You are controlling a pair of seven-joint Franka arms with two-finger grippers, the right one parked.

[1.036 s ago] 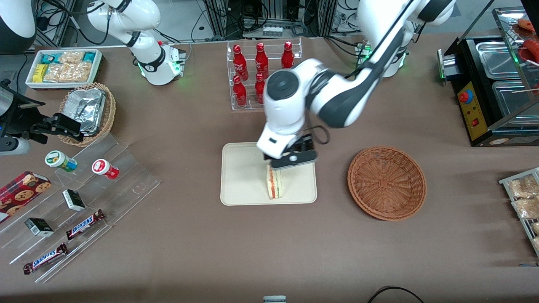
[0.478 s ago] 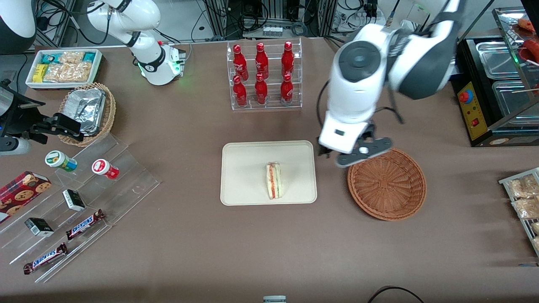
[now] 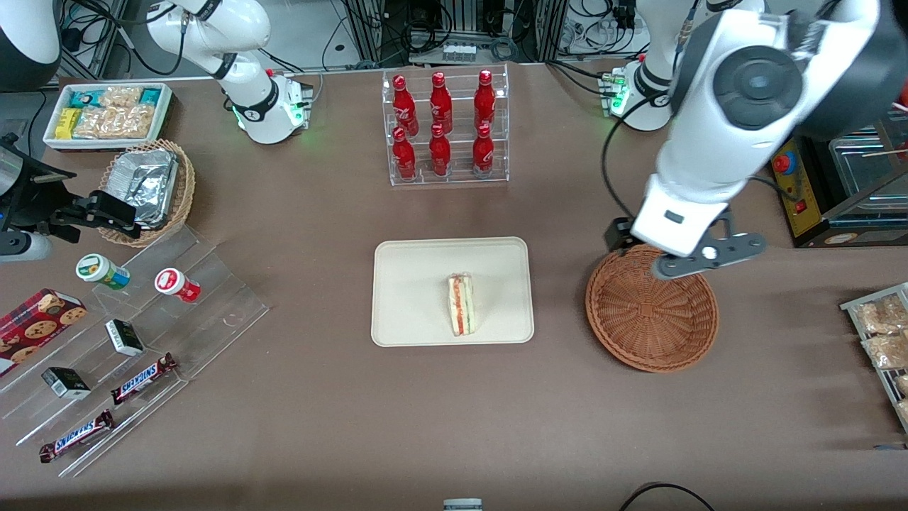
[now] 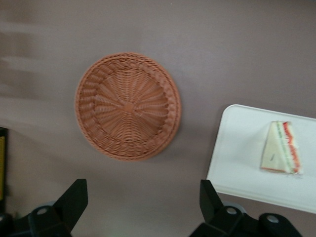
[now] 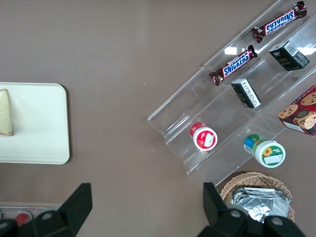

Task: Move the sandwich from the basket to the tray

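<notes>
The sandwich [image 3: 462,305], a white wedge with an orange-red filling stripe, lies on the cream tray [image 3: 411,284] at mid-table, with nothing touching it. The reddish-brown wicker basket [image 3: 651,309] stands beside the tray, toward the working arm's end, with nothing in it. My gripper [image 3: 674,257] hangs high over the basket's rim, the part farthest from the front camera. In the left wrist view the gripper [image 4: 142,190] is open with only bare table between its fingers; the basket [image 4: 128,106], the tray [image 4: 237,158] and the sandwich [image 4: 282,148] all show below it.
A clear rack of red bottles [image 3: 445,128] stands farther from the front camera than the tray. A black machine [image 3: 837,156] and a rack of packets [image 3: 879,333] sit at the working arm's end. A clear stepped shelf of snacks [image 3: 135,333] and a tan foil-pack basket [image 3: 149,188] sit at the parked arm's end.
My gripper let go of the sandwich on the tray, rose, and swung toward the working arm's end to above the basket. The sandwich stayed where it was set.
</notes>
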